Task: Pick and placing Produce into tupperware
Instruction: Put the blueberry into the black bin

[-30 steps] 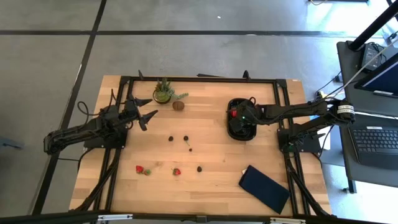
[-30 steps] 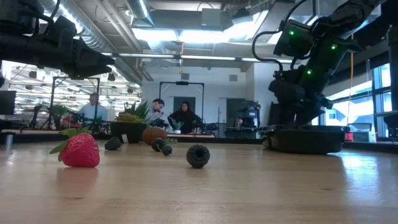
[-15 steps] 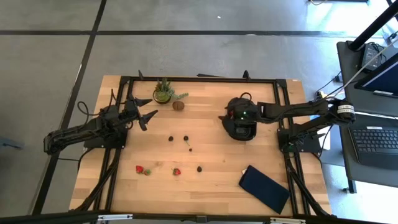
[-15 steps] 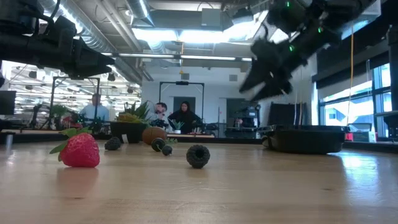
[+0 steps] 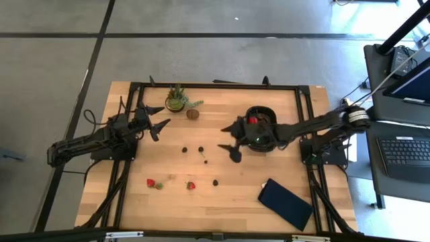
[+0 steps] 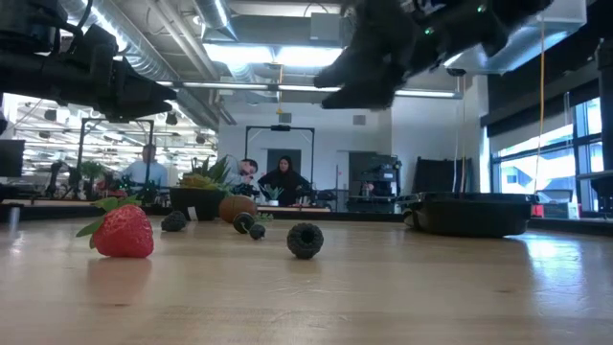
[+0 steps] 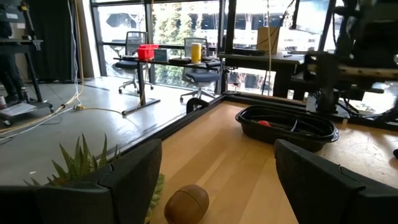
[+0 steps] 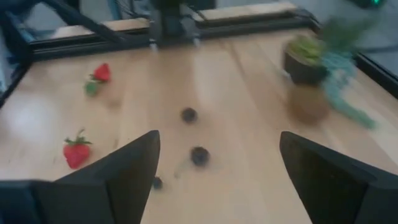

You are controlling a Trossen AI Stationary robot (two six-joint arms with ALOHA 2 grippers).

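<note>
Right wrist view is motion-blurred: the small green potted plant [image 8: 311,59] and the brown round fruit [image 8: 306,104] beside it are smears, and the dark berries [image 8: 199,154] lack detail. In the low view the right arm's dark two-finger gripper [image 6: 369,77] is a blur at upper centre; people at desks in the background are too small to make out.

Surface: light wooden tabletop [image 5: 222,202] in a black metal frame, on a grey floor. A flat dark-blue rectangle [image 5: 286,204] lies at lower right of the high view. Room beyond (left wrist view): large windows, office chairs, a table with red and yellow items. No legible writing or labels anywhere.

Tools: the right gripper [image 5: 232,138] hangs over the table centre, just left of the glossy black rounded-rectangular tupperware container [image 5: 261,129], fingers spread wide and holding nothing. The left arm's dark gripper [image 5: 160,119] waits at upper left, near the plant, fingers likewise spread apart.

Produce: one red strawberry [image 5: 252,120] lies inside the tupperware (also seen from the left wrist). Two more strawberries [image 5: 191,185] and the berries lie loose at lower centre; the brown fruit sits just right of the plant.
</note>
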